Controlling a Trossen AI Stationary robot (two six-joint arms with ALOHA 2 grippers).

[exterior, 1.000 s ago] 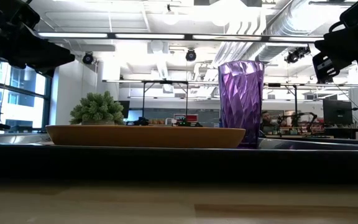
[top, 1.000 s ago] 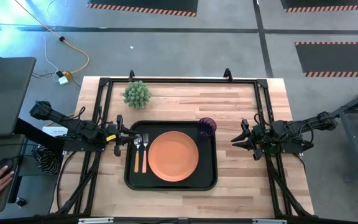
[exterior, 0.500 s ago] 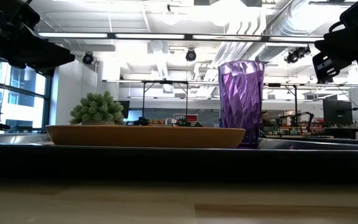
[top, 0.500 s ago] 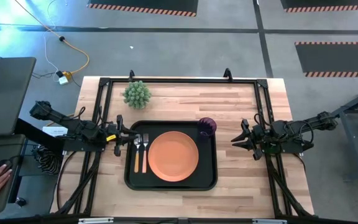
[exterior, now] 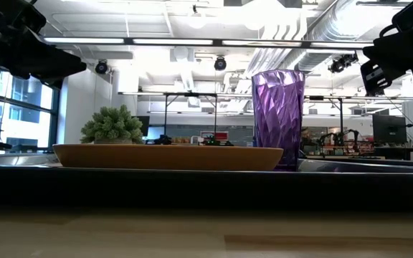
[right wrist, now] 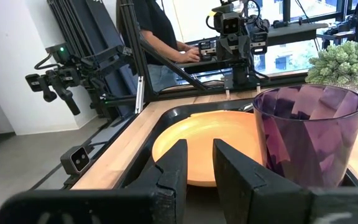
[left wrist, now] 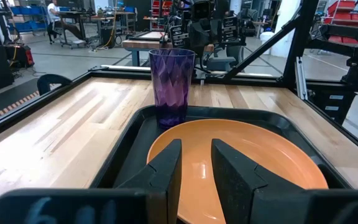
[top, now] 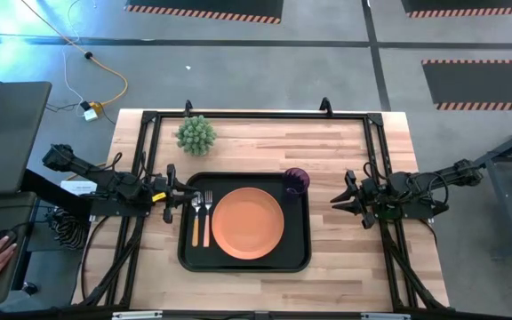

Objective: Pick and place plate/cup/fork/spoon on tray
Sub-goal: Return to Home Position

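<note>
Black rimmed tray (top: 185, 258) at table centre holds the round orange plate (top: 248, 223) mid-tray, spoon (top: 196, 219) and fork (top: 207, 218) along its left edge, faceted purple cup (top: 295, 181) at far-right corner; left gripper (top: 178, 191) and right gripper (top: 343, 198) flank it, fingers slightly parted, empty.

the tray (top: 244, 261) lies at the middle of the table (top: 345, 147). the plate (top: 248, 223) sits in the tray's centre. the fork (top: 208, 216) and the spoon (top: 196, 216) lie side by side on the tray left of the plate, the spoon outermost. the cup (top: 295, 181) stands upright in the tray's far right corner, just beside the plate. the plant (top: 196, 134) stands on the table beyond the tray's far left corner. the left gripper (top: 181, 190) is at the tray's left edge; the right gripper (top: 341, 202) is off the tray's right edge.
</note>
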